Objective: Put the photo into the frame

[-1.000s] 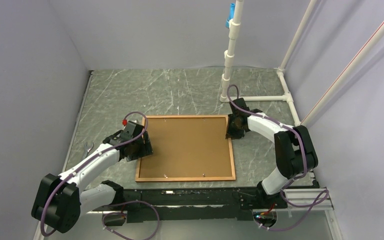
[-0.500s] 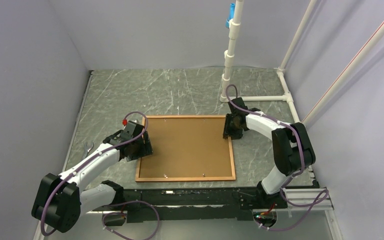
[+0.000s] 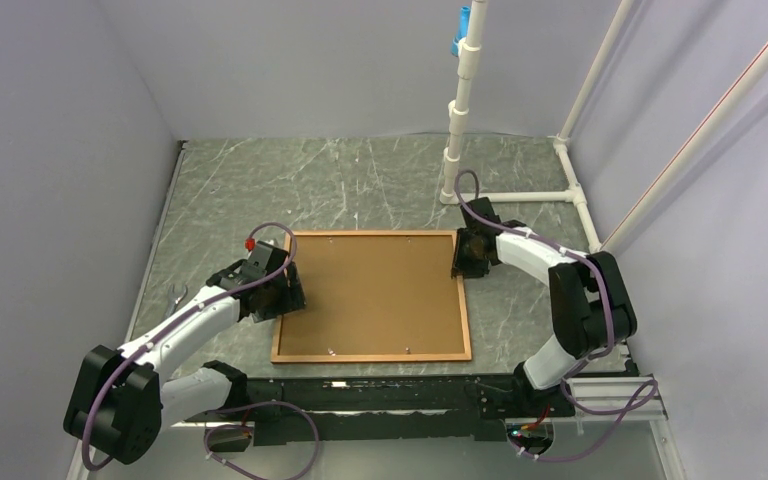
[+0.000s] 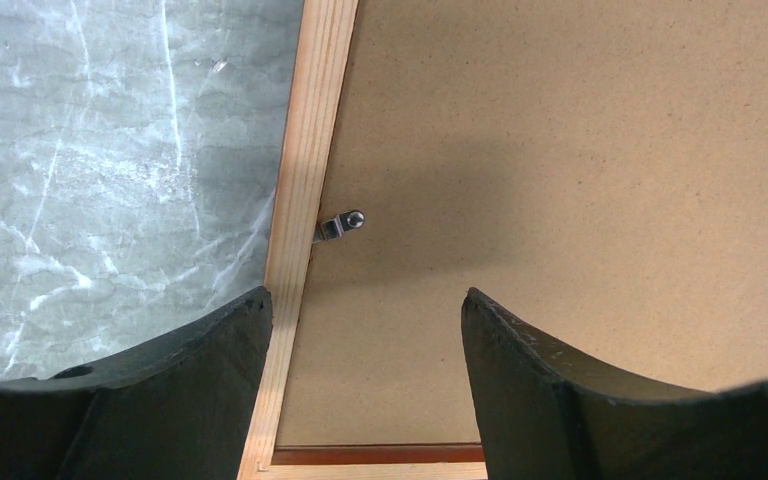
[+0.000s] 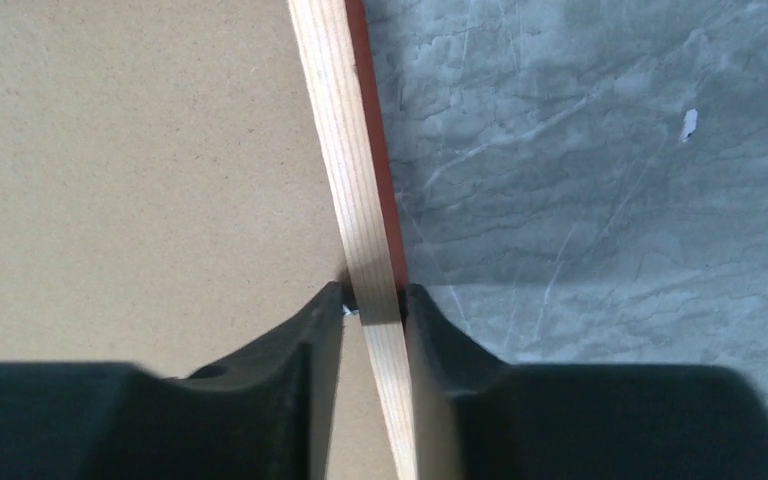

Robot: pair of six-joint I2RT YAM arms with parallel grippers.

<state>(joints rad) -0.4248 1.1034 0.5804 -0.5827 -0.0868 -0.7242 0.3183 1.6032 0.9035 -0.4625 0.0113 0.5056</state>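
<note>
The frame [image 3: 370,356] lies face down on the marble table, its orange-brown rim around the plain brown backing board [image 3: 375,295]. The photo is hidden. My left gripper [image 3: 285,298] is open, hovering over the frame's left rail; in the left wrist view the gripper [image 4: 365,300] straddles the pale wooden rail [image 4: 305,180], with a small metal turn clip [image 4: 340,225] just ahead. My right gripper [image 3: 465,262] is at the frame's right edge near its far corner; in the right wrist view the gripper [image 5: 373,295] is shut on the rail [image 5: 345,150].
A small metal wrench [image 3: 175,296] lies on the table left of the left arm. A white pipe post [image 3: 457,150] and floor pipes [image 3: 520,196] stand behind the right arm. Two clips [image 3: 331,351] sit on the frame's near rail.
My right gripper nudged slightly left along the frame's right edge and came back. The left arm and the frame have not visibly moved.
</note>
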